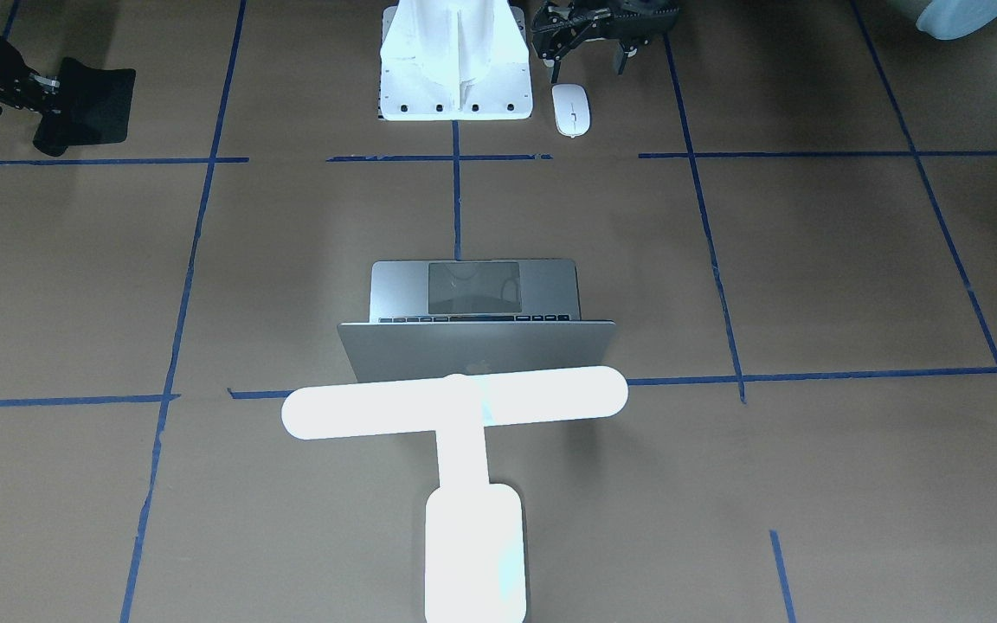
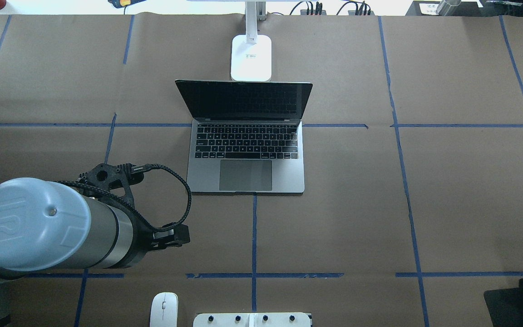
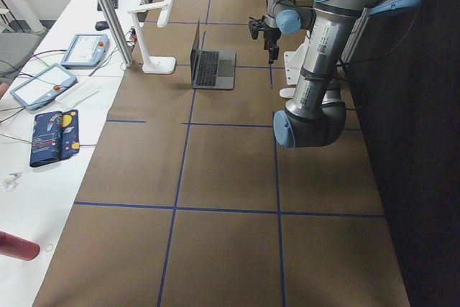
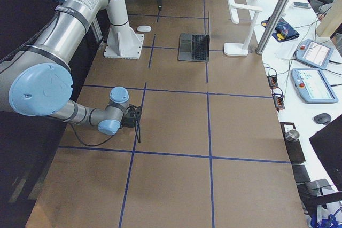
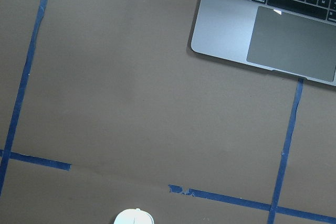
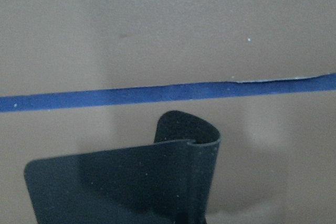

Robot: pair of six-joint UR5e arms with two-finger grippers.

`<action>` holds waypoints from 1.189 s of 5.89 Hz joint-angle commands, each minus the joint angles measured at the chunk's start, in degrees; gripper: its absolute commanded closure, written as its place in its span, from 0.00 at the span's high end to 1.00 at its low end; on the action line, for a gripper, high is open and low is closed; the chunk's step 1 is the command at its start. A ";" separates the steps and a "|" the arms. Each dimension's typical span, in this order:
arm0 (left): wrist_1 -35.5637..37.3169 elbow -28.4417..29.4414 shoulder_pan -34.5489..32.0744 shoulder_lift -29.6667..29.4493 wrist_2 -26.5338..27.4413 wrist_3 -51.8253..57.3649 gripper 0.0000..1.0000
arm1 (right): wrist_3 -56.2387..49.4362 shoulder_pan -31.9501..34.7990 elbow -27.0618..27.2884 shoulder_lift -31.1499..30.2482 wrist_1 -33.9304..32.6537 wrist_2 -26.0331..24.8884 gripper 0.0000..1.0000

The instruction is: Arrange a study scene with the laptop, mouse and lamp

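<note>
Mouse [image 1: 571, 110]: flat on worktop [image 1: 810, 277] by robot base, just beside white pedestal [image 1: 455, 86], well apart from laptop [image 2: 245, 154].
Left pincer [image 1: 587, 59]: near mouse, fingers spread, empty, not centred yet.
Likely next: centre over mouse, grip narrow sides. Shell low + slick, so close gently.
Lamp [image 1: 455, 407]: unlit, behind lid.
Right pincer [image 1: 47, 85]: clamps curled black pad [image 1: 100, 99].

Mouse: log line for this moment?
laptop open | lamp unlit | mouse by pedestal | left jaws open near mouse | right jaws hold black pad
</note>
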 commanded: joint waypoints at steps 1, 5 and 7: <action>0.00 0.03 0.00 0.00 0.00 -0.02 1.00 | -0.02 0.19 1.75 -0.55 0.00 -0.09 0.02; 0.09 -0.15 -0.09 0.00 0.00 -0.02 1.00 | -0.20 6.49 5.10 9.33 -4.09 1.40 0.00; 0.09 -0.76 -0.18 0.00 0.00 -0.20 1.00 | -0.90 16.41 5.63 23.28 -15.85 7.88 0.00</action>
